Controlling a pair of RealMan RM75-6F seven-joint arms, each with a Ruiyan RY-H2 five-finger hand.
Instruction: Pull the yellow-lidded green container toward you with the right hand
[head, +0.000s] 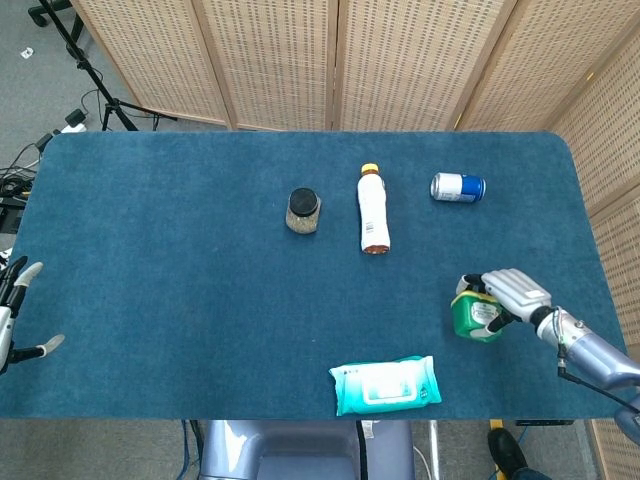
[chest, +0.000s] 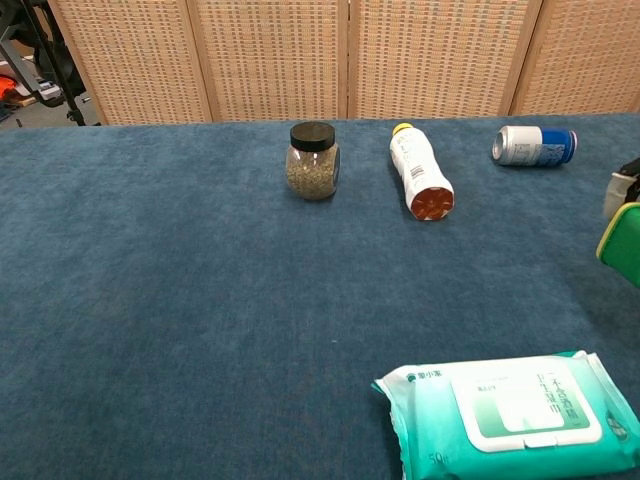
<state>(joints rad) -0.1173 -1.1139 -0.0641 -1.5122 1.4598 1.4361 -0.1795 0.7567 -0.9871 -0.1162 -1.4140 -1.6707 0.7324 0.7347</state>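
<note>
Green container (head: 470, 313) with the yellow lid is at the right side of the table (head: 180, 260), near the front edge, and the right hand (head: 508, 295) holds it.

At the far left of the head view, the left hand (head: 14, 315) shows only partly beside the table edge; its fingers are apart and nothing is in it. Near the middle of the table stands a glass jar (head: 303, 211) with a black lid, upright (it has something grainy inside). Just to the right of it a white bottle (head: 373, 209) with a yellow cap lies on its side, the cap pointing to the far edge. At the front edge lies a teal pack of wet wipes (head: 386, 384), flat, with the flap up. Further right, a blue and white can (head: 458, 187) lies on its side near the far part of the table, well apart from the bottle.

The right hand comes in from the right with its fingers wrapped over the top and the far side of the container, which looks tilted. In the chest view only a piece of the container (chest: 621, 244) shows at the right border, with a small part of the hand (chest: 622, 186) above it.
</note>
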